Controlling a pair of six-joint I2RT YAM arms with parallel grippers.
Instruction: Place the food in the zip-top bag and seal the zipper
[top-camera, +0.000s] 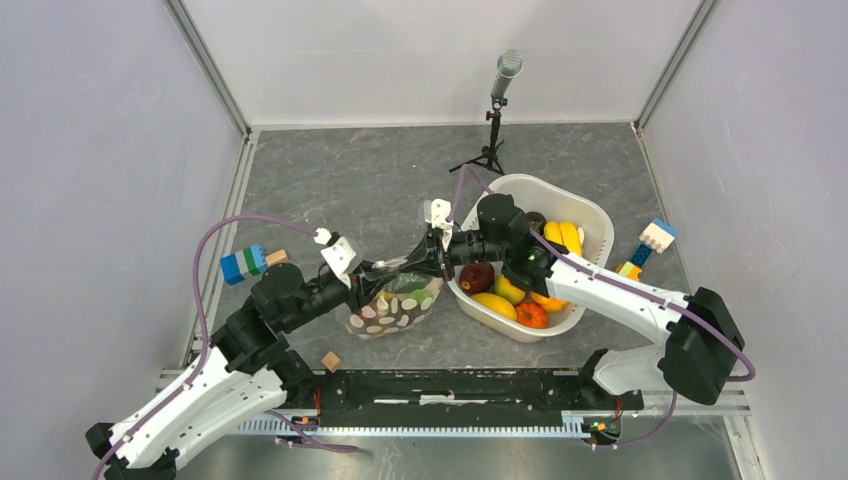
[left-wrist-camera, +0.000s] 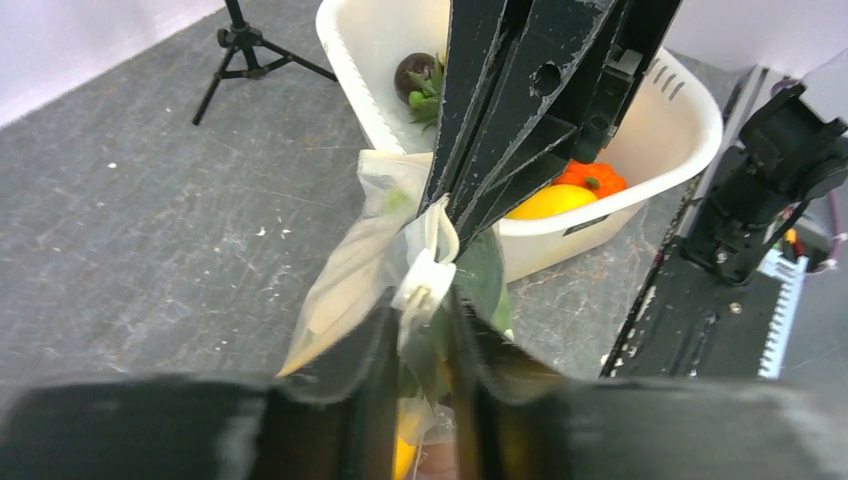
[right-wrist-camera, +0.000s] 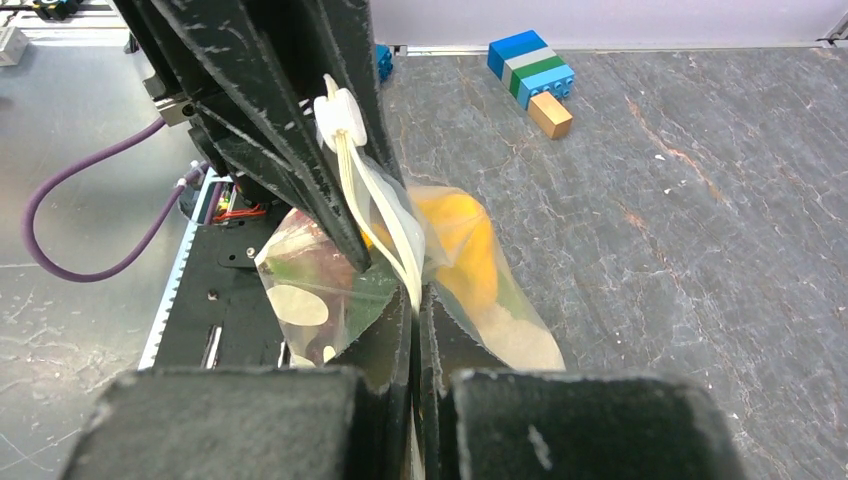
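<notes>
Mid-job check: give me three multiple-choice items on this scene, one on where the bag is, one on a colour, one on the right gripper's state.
1. Where is the bag relative to the basket?
A inside it
B just left of it in the top view
C behind it

2. What colour is the basket?
A white
B blue
C black

3. How is the right gripper?
A open over the basket
B shut on the bag
C shut and empty

Answers:
1 B, the bag sits outside the basket's left rim.
2 A, its walls and rim are white.
3 B, its wrist view shows the fingers meeting on the bag's edge.
</notes>
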